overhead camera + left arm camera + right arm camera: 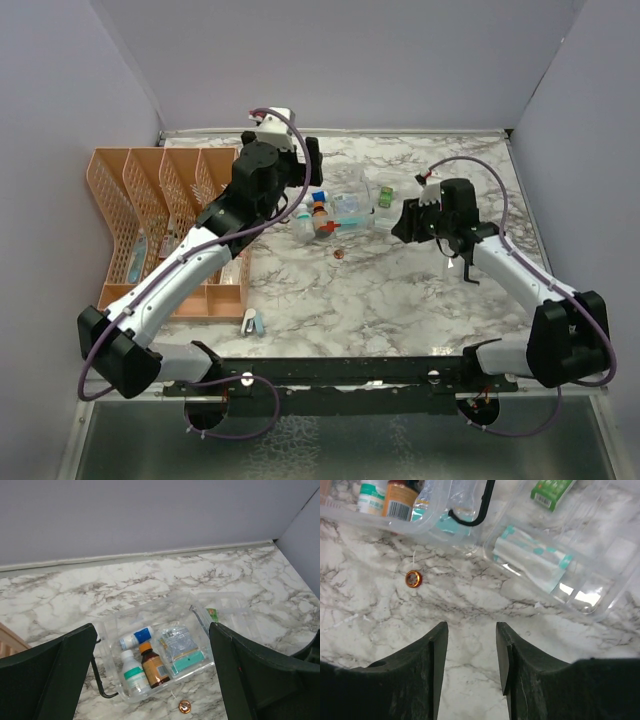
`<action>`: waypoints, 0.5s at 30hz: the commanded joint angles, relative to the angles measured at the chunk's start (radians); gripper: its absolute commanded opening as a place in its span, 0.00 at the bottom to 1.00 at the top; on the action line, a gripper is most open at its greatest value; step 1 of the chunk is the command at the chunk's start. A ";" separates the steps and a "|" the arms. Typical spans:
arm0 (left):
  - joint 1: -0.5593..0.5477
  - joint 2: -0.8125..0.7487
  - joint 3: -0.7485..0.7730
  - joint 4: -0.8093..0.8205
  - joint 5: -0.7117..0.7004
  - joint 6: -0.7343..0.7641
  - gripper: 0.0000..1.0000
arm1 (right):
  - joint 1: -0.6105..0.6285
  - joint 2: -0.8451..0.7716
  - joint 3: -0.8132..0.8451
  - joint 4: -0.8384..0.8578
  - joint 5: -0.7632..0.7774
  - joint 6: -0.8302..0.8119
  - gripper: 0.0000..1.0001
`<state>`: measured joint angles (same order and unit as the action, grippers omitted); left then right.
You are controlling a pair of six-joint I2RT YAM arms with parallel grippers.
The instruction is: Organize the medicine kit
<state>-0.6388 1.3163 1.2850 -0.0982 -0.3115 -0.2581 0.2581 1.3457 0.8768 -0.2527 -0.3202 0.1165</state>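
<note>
The medicine kit is a clear box lying open on the marble, with its black handle at its left. It holds a blue-labelled white bottle, a green-labelled white bottle, a brown bottle and a teal sachet. Its clear lid lies open beside it with a green packet and a gauze pack in it. My left gripper is wide open above the box, empty. My right gripper is open and empty over bare marble, just in front of the lid.
A small copper disc lies on the marble in front of the kit. The orange lattice organizer stands along the left side under my left arm. A small white and blue item lies by its front corner. Walls close in at the back and sides.
</note>
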 commanded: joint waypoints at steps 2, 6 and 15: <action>-0.003 -0.100 0.020 0.050 -0.090 0.067 0.99 | 0.074 -0.089 -0.118 0.113 0.045 0.208 0.44; -0.002 -0.137 0.001 0.068 -0.082 0.059 0.99 | 0.216 -0.063 -0.137 0.147 0.208 0.238 0.46; -0.002 -0.179 0.033 0.067 -0.095 0.082 0.99 | 0.498 0.144 -0.075 0.285 0.560 0.315 0.56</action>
<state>-0.6388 1.1683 1.2846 -0.0540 -0.3706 -0.2058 0.6666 1.3937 0.7456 -0.0761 0.0021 0.3740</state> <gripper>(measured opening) 0.991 0.548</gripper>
